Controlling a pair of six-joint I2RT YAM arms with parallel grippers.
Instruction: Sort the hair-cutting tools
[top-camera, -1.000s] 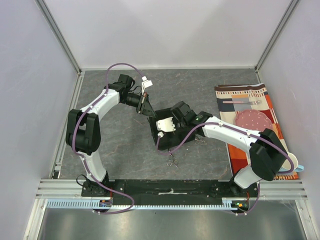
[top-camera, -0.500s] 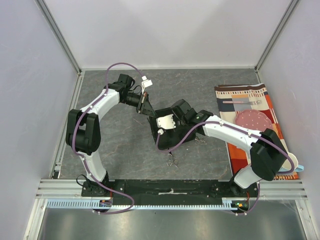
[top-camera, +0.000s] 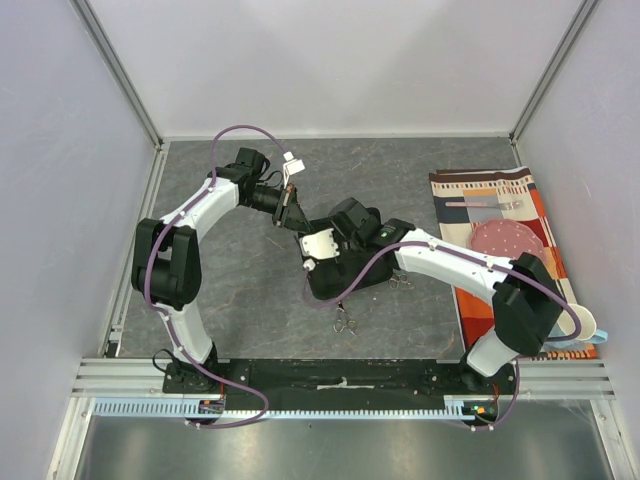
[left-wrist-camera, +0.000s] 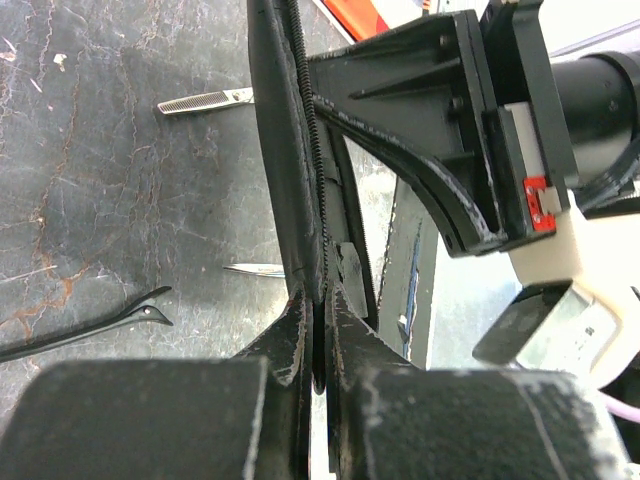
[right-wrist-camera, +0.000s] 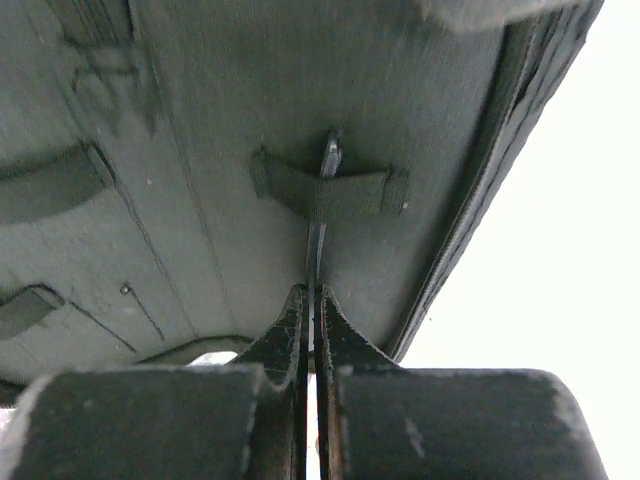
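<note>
My right claw (right-wrist-camera: 312, 300) is closed almost to nothing, its two fingers pinching a slim silver metal tool (right-wrist-camera: 318, 235) edge-on. The tool's far end runs under a black elastic loop (right-wrist-camera: 330, 190) stitched to the grey inner face of the flat black zip-edged fabric pouch (right-wrist-camera: 200, 120), and its tip shows just past the loop. My left claw (left-wrist-camera: 318, 305) is likewise clamped shut, on the pouch's zippered rim, holding that flap raised so the inside faces my right wrist.

Beyond the pouch, other tools lie on the grey stone-patterned table (top-camera: 230, 300). Silver ring-handled scissors (top-camera: 343, 322) lie just in front of the pouch, towards my bases. A second silver pair (top-camera: 400, 282) sits beside my right forearm, and a thin black stick-like piece (left-wrist-camera: 90, 332) lies flat near my left claw.

I judge the step in hand to be seating this one tool in its loop, with most of the sorting yet to do. Next I would push a little further along the loop's line, keeping the tool flat against the fabric so it does not snag or tilt out. Then I would part my right fingers and draw straight back. My left claw should hold the flap steady until the tool is let go, or the loop will shift under it.
</note>
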